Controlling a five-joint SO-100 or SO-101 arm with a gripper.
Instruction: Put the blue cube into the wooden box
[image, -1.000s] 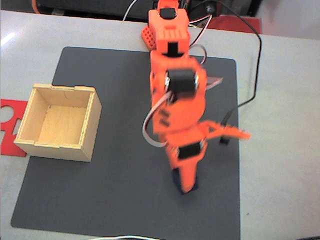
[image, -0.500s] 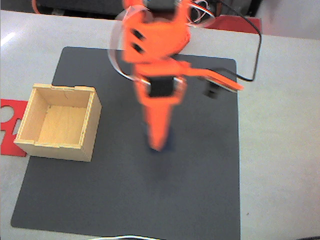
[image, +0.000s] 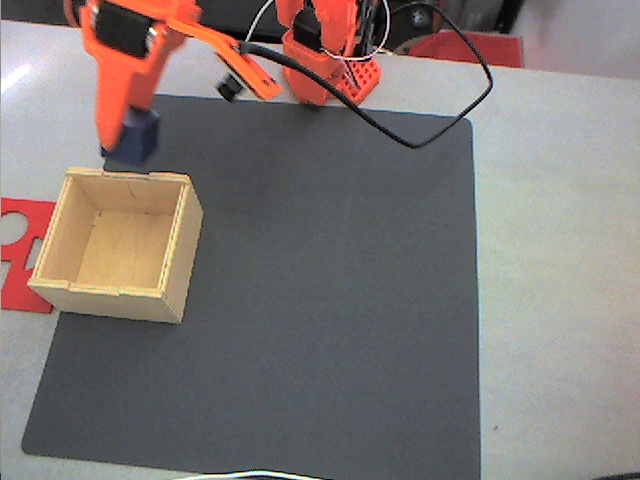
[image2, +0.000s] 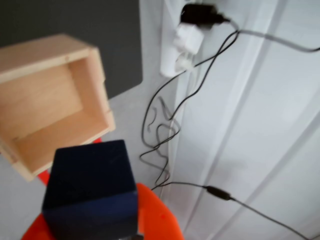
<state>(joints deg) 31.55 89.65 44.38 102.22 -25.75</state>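
The blue cube (image: 141, 134) is off the mat, with my orange gripper (image: 126, 146) shut on it. In the fixed view it hangs just beyond the far wall of the wooden box (image: 115, 245), near the mat's top left corner. The box is open-topped, of pale plywood, and holds nothing. In the wrist view the blue cube (image2: 92, 192) looms large at the bottom between the fingers of the gripper (image2: 97, 225). An orange finger (image2: 155, 220) shows beneath it. The wooden box (image2: 50, 100) lies up and to the left there, its open inside turned towards the camera.
A dark grey mat (image: 330, 300) covers the table. A flat red cut-out piece (image: 20, 250) lies left of the box. The arm's base (image: 325, 50) and a looping black cable (image: 440, 110) are at the top. A power strip (image2: 182, 45) and loose cables show in the wrist view.
The arm has swung from the mat's lower middle up to the top left, carrying the blue cube off the mat to just behind the wooden box.
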